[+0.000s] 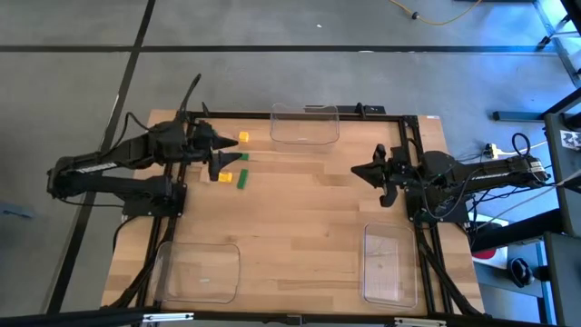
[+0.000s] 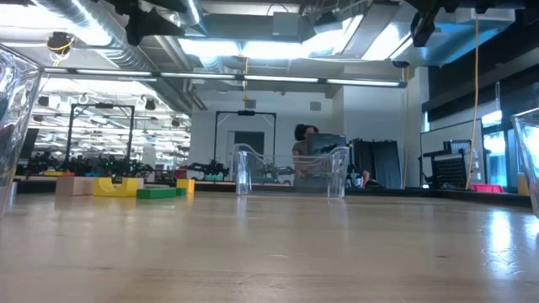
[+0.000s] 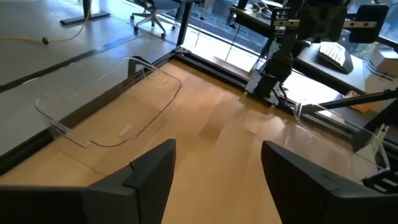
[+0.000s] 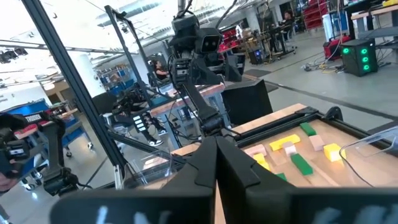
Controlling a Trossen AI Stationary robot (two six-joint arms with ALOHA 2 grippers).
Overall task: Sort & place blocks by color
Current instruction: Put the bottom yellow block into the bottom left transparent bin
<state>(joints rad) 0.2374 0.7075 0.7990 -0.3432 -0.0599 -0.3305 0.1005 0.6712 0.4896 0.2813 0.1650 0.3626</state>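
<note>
You have barely begun — the blocks (image 1: pixel 238 169) all lie loose near the left gripper (image 1: pixel 227 156), whose fingers are spread, the three trays (image 1: pixel 305 124) hold nothing, and the right gripper (image 1: pixel 360 170) — pressed together — waits well apart.

The light wooden table top (image 1: pixel 300 218) carried three clear plastic rectangular trays. One clear tray (image 1: pixel 305 124) stood at the far edge near the middle (in the low view (image 2: pixel 292 172) it rose upright against the room behind). A second clear tray (image 1: pixel 197 271) lay at the near left corner, and a third clear tray (image 1: pixel 388 263) lay at the near right corner, well apart from the second. A black metal frame (image 1: pixel 410 136) bordered the table. A yellow cable (image 1: pixel 445 16) ran across the grey floor beyond the far edge. In the room behind, a seated person (image 2: pixel 305 151) appeared beyond the far tray.
</note>
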